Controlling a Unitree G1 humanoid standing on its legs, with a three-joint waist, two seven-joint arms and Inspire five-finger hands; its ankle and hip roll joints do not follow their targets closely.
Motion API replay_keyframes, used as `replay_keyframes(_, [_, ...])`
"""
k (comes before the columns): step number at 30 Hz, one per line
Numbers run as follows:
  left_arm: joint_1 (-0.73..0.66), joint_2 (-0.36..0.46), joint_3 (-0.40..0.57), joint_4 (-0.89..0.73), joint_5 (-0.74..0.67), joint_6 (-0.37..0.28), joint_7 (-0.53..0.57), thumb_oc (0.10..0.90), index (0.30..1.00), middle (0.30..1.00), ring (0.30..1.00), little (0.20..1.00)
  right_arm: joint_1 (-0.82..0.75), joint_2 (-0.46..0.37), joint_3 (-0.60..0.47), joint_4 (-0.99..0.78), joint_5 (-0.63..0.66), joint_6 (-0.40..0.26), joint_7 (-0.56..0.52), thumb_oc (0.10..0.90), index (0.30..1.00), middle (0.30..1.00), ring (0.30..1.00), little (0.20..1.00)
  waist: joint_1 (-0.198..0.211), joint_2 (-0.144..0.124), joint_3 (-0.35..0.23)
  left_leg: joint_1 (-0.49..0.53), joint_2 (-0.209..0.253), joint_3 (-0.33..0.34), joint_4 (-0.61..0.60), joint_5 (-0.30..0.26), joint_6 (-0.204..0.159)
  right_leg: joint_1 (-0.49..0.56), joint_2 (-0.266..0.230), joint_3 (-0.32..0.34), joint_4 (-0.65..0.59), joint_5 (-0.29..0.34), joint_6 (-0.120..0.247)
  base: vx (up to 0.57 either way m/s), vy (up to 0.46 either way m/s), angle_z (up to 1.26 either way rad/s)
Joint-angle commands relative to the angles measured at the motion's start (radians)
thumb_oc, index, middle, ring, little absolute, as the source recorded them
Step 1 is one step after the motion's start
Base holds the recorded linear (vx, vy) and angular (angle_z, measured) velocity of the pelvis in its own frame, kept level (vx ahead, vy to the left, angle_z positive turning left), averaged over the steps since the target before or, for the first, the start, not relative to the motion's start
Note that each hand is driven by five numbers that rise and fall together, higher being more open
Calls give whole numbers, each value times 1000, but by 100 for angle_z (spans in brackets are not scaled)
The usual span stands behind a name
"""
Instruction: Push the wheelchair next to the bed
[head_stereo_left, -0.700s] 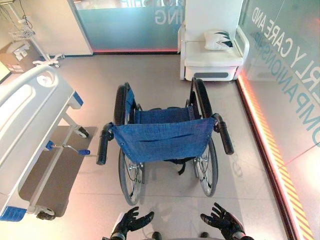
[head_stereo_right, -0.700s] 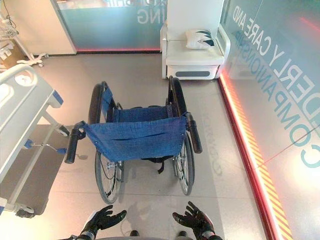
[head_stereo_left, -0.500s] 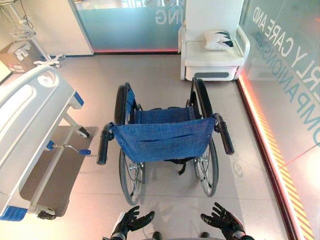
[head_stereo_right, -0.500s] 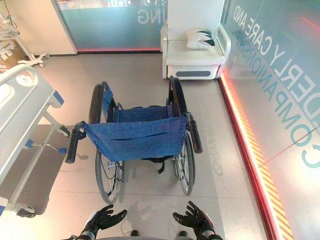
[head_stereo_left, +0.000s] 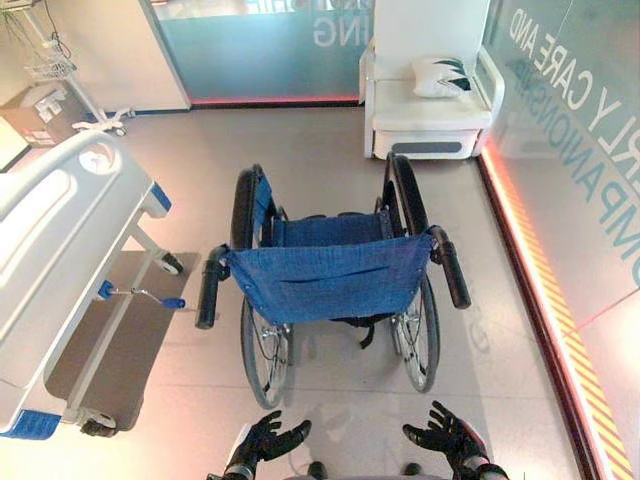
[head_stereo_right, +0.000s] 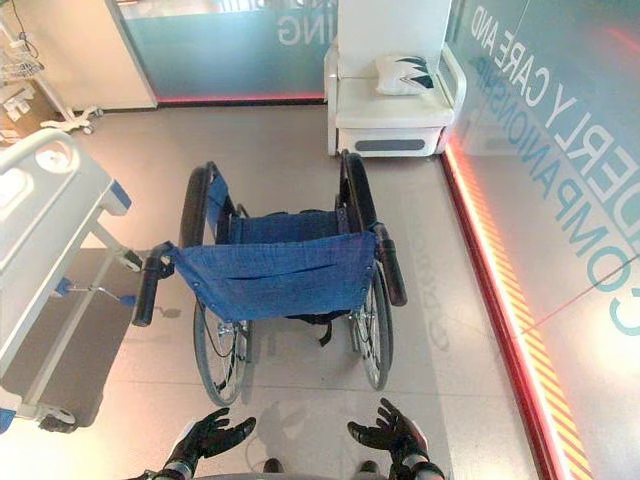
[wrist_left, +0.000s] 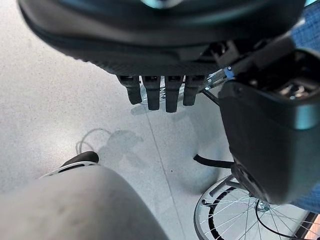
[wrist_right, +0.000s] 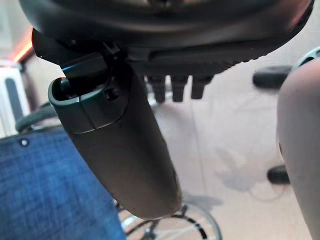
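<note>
A hospital room seen from above, looking down at the floor. The bed (head_stereo_left: 60, 250), white with blue trim, lies along the left side. A white armchair (head_stereo_left: 430, 95) with a cushion stands at the far end, and a glass wall runs down the right.

The wheelchair (head_stereo_left: 330, 275), with a blue fabric back, stands in the middle of the floor, facing away from the robot and well apart from the bed. Its two black push handles, the left handle (head_stereo_left: 208, 295) and the right handle (head_stereo_left: 452, 272), point back toward the robot.

Over the last moment the view has barely changed; the wheelchair has not moved relative to the bed.

The left hand (head_stereo_left: 265, 445) and right hand (head_stereo_left: 445, 440) remain low and near, palms inward, fingers spread and loosely bent, holding nothing. Both sit short of the handles, so the push has probably not begun; reaching the handles looks like the next step.
</note>
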Motion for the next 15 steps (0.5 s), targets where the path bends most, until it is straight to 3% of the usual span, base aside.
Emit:
replay_keyframes(1, [-75, -59, 8, 3, -17, -50, 31, 800, 900, 900, 900, 900, -75, -10, 28, -18, -7, -107, 7, 800, 900, 900, 900, 900, 13, 15, 9, -4, -41, -56, 2, -40, 23, -26, 32, -33, 79, -38, -57, 0, 0, 0])
replay_keyframes(8, [-76, -52, 33, -16, -93, -46, 29, 800, 900, 900, 900, 900, -81, -13, 12, -48, 113, -115, 23, 800, 900, 900, 900, 900, 19, 10, 4, 0, -40, -59, 2, -38, 22, -21, 31, -32, 79, -36, -55, 0, 0, 0])
replay_keyframes(10, [-74, -41, 94, -63, -219, -66, 36, 800, 900, 900, 900, 900, -81, -26, -13, -107, 140, -129, 12, 800, 900, 900, 900, 900, 23, 6, 0, 3, -40, -61, 1, -37, 23, -18, 30, -31, 78, -33, -54, 32, -21, 0])
replay_keyframes(12, [-74, -33, 119, -86, -254, -67, 39, 800, 900, 900, 900, 900, -83, -34, -23, -139, 149, -120, -1, 800, 900, 900, 900, 900, 25, 4, -2, 3, -40, -62, 1, -38, 24, -17, 30, -29, 76, -32, -54, 4, -16, 1])
replay_keyframes(15, [-67, 21, 240, -208, -333, -87, 103, 800, 900, 900, 900, 900, -88, -89, -91, -278, 178, -113, -43, 800, 900, 900, 900, 900, 33, -6, -9, 1, -36, -64, 1, -39, 26, -15, 31, -27, 70, -29, -56, -3, -50, 5])
